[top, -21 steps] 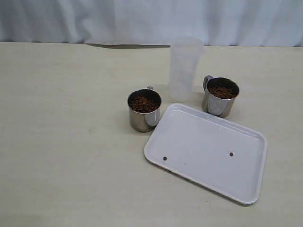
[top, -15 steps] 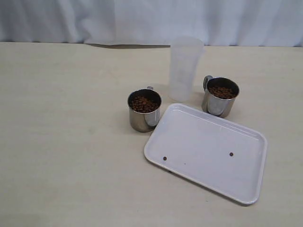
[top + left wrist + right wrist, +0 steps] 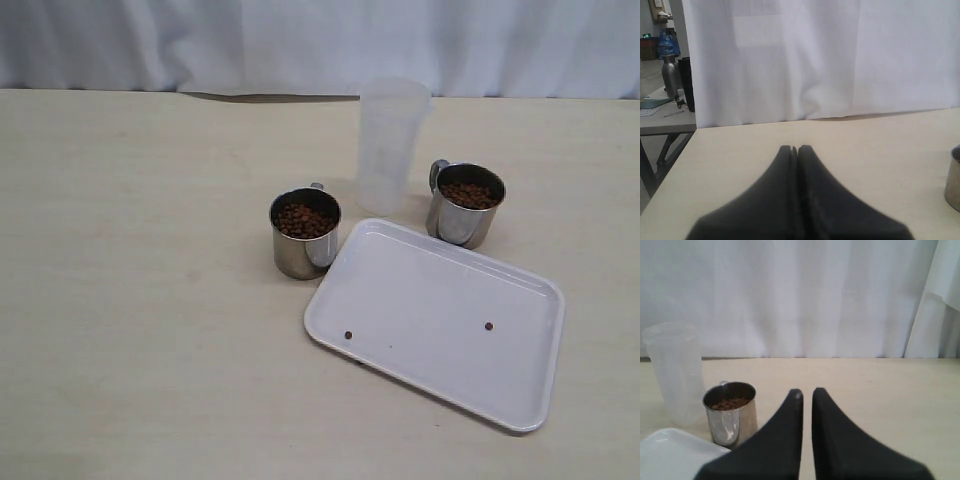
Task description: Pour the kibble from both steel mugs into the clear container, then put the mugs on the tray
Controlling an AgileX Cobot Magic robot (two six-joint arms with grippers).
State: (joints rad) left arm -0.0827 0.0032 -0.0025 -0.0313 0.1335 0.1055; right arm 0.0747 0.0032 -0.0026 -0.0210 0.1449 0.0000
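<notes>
Two steel mugs stand full of kibble on the table: one at the tray's back-left corner, the other behind the tray. The clear container stands upright between them, farther back. The white tray lies flat and holds two stray pellets. Neither gripper shows in the exterior view. My left gripper is shut and holds nothing; a mug's edge shows off to its side. My right gripper has a narrow gap between its fingers, with a mug, the container and a tray corner ahead.
A white curtain hangs along the back edge of the beige table. In the left wrist view, a side table with a steel bottle stands beyond the table's edge.
</notes>
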